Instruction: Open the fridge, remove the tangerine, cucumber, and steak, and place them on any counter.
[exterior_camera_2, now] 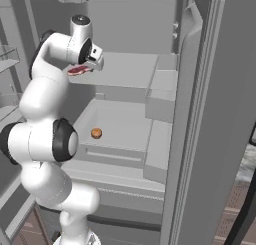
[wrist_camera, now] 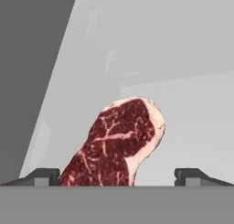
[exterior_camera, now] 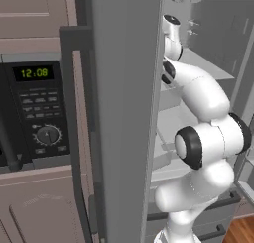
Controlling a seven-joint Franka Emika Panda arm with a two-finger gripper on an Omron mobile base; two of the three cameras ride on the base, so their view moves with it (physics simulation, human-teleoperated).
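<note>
The fridge (exterior_camera_2: 210, 114) stands open, with its grey door (exterior_camera: 124, 88) close in front in the left base view. The steak (exterior_camera_2: 77, 70), red with whitish marbling, lies on the upper shelf (exterior_camera_2: 125, 69). My gripper (exterior_camera_2: 95, 61) hangs open just over it. In the hand view the steak (wrist_camera: 119, 143) lies between the two spread fingertips (wrist_camera: 43, 175) of the gripper (wrist_camera: 119, 177), with neither pressing on it. One shelf lower rests the small orange tangerine (exterior_camera_2: 96, 133). The cucumber is out of view, but a bit of the counter shows at the right edge of the right base view.
A built-in microwave with a black control panel (exterior_camera: 37, 108) and a lit clock sits left of the fridge door, with taupe cabinet fronts (exterior_camera: 34, 212) below. The door bins (exterior_camera_2: 160, 89) line the fridge's right inner side. The arm's elbow (exterior_camera_2: 40, 141) fills the left of the opening.
</note>
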